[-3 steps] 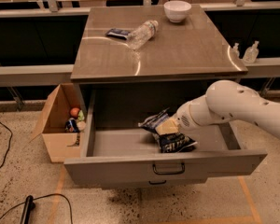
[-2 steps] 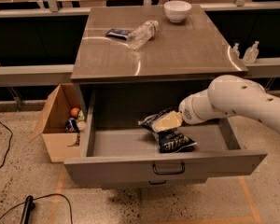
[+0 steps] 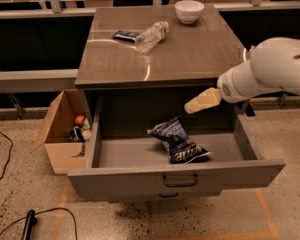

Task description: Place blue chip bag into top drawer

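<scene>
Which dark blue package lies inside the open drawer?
The crumpled blue chip bag, below the gripper; the small flat packet lies on the cabinet top.

White arm [image 3: 270,69] enters from right, angled down-left; cream claw [image 3: 202,101] at tip, mid-air, touching nothing.

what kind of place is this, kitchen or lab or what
Probably a robot test lab, not a home: tape lines on the speckled floor, a loose cable, a metal drawer holding a chip bag. The gripper hangs above the drawer's right side.
</scene>
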Action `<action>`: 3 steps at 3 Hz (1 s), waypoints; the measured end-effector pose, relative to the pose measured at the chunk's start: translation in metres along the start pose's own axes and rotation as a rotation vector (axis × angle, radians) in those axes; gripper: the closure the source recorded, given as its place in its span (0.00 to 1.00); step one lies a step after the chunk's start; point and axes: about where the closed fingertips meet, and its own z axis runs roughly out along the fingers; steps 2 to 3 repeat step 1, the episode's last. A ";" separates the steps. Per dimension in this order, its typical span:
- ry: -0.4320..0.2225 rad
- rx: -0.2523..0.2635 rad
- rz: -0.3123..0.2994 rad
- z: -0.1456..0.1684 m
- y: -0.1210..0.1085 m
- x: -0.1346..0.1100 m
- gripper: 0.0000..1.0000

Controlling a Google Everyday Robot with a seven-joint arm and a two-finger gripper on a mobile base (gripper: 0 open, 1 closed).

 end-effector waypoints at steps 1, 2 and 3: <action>0.031 0.011 0.004 -0.007 -0.007 0.007 0.00; 0.031 0.011 0.004 -0.007 -0.007 0.007 0.00; 0.031 0.011 0.004 -0.007 -0.007 0.007 0.00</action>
